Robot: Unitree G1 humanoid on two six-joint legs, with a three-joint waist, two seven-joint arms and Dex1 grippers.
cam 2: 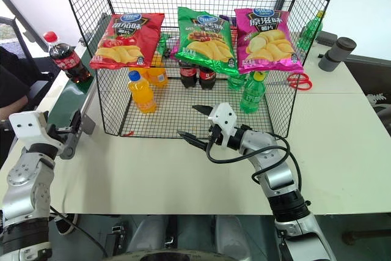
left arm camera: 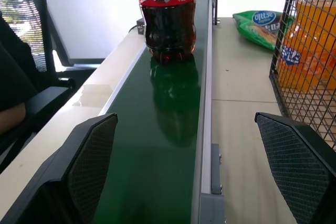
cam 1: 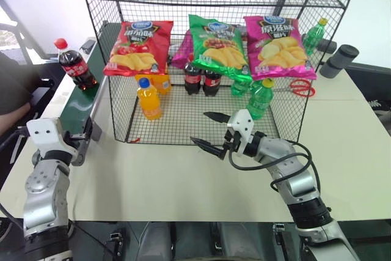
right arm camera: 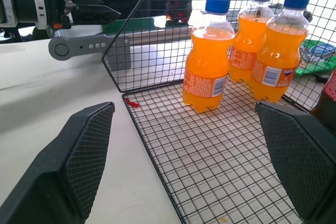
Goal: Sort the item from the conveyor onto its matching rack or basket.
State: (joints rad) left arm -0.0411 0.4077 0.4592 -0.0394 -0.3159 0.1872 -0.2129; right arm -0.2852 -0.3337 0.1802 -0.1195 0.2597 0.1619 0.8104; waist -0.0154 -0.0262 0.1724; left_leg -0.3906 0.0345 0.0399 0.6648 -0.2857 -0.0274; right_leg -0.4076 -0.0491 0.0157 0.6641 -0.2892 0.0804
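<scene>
1. Left gripper [cam 1: 82, 140] of mine sits at the near end of the conveyor [cam 1: 76, 109], fingers spread apart and empty. From the head camera, the cola bottle [cam 1: 74, 65] stands upright further along the belt, well apart from me. My right gripper [cam 1: 211, 131] hangs spread wide and empty in front of the wire rack [cam 1: 208, 117]. In the rack I count three chip bags, two colas, green bottles (two clearly), and orange sodas.
2. Left wrist camera: the cola bottle [left arm camera: 168, 17] stands dead ahead on the green belt, between my two fingers' lines. I judge it light, stiff and smooth, likely slippery; I would grip it around the labelled middle.
3. Right wrist camera: three orange soda bottles [right arm camera: 206, 56] stand together on the mesh floor.
</scene>
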